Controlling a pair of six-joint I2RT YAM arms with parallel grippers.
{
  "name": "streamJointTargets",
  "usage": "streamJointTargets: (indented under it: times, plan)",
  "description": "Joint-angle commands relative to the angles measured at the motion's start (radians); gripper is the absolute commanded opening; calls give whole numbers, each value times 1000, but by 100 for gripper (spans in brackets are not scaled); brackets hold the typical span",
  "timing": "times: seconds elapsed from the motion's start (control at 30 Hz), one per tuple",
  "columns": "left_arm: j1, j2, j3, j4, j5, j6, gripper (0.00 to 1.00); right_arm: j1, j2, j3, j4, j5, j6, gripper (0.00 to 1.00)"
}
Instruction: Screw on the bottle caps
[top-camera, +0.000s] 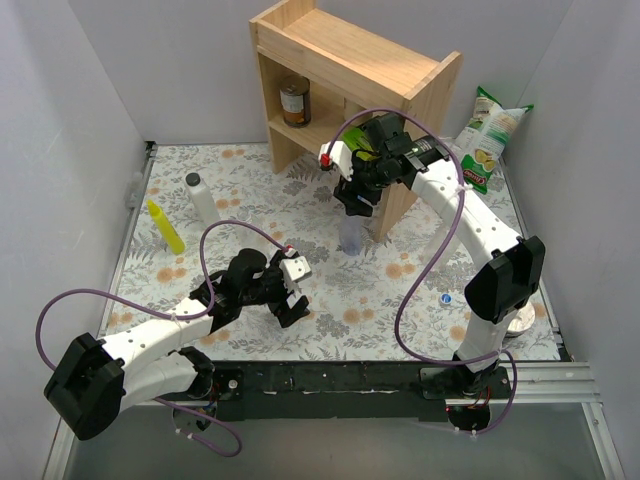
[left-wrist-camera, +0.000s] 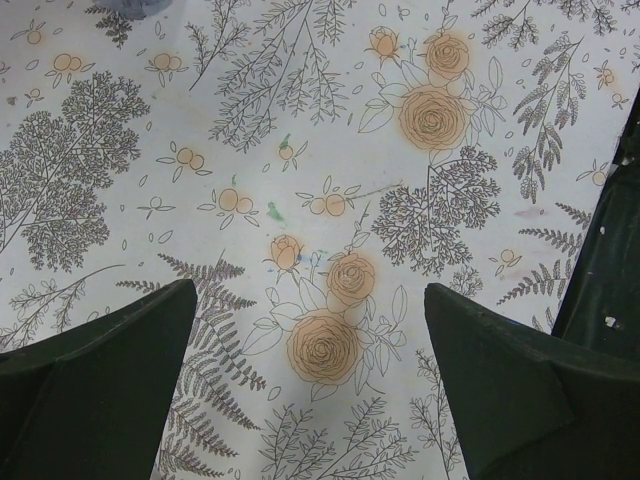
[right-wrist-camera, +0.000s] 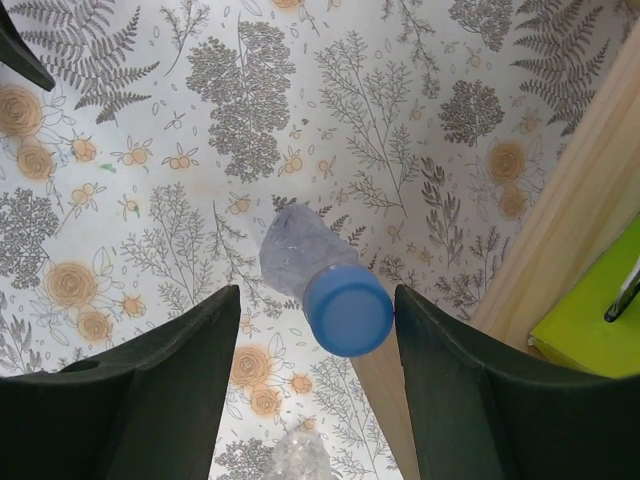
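A clear bottle stands upright beside the wooden shelf's foot, with a blue cap on its neck. It also shows in the top view. My right gripper is open right above it, its jaws on either side of the cap, the right one very close to it. The top of another clear bottle shows at the bottom edge of the right wrist view. A loose blue cap lies on the table at the right. My left gripper is open and empty over the bare floral cloth.
The wooden shelf stands at the back with a can in it and a green object. A white bottle with a dark cap and a yellow squeeze bottle stand at the left. A snack bag leans at the back right.
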Motion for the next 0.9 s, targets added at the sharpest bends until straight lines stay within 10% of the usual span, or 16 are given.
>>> streamJointTargets:
  times: [0.0,0.47,0.6,0.87]
  plan:
    - [6,-8,-7,21,21,2,98,-52,13,53,51,3,26,71]
    - [13,0,-4,23,27,-3,98,-55,5,33,67,-20,37,72]
    - [13,1,-2,26,30,-7,98,-55,-24,36,108,-58,38,92]
    - [13,14,7,37,33,-16,98,-46,-267,-20,311,-230,243,94]
